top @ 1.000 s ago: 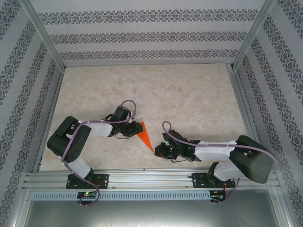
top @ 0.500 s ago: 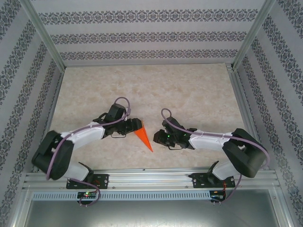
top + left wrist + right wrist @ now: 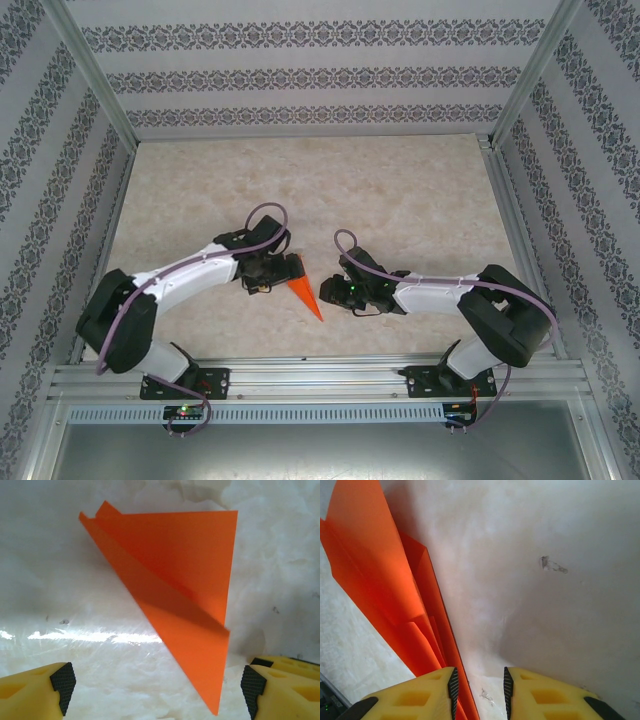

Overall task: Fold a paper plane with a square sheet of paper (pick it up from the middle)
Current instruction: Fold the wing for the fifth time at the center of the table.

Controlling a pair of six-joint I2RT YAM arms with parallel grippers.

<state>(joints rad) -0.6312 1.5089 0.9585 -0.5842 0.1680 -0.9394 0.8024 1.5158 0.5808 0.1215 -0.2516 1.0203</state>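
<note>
Left gripper (image 3: 157, 686) has sprung wide off the pointed, creased orange paper plane (image 3: 185, 580); right gripper (image 3: 480, 692) barely ajar, seemingly empty.

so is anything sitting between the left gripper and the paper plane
Nothing visible does. In the left wrist view, the left gripper is open and the paper plane lies on the table right ahead, its tip showing between the fingers.

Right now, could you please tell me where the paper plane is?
In the top view the paper plane lies on the table near its front edge, between the left gripper and the right gripper.
</note>
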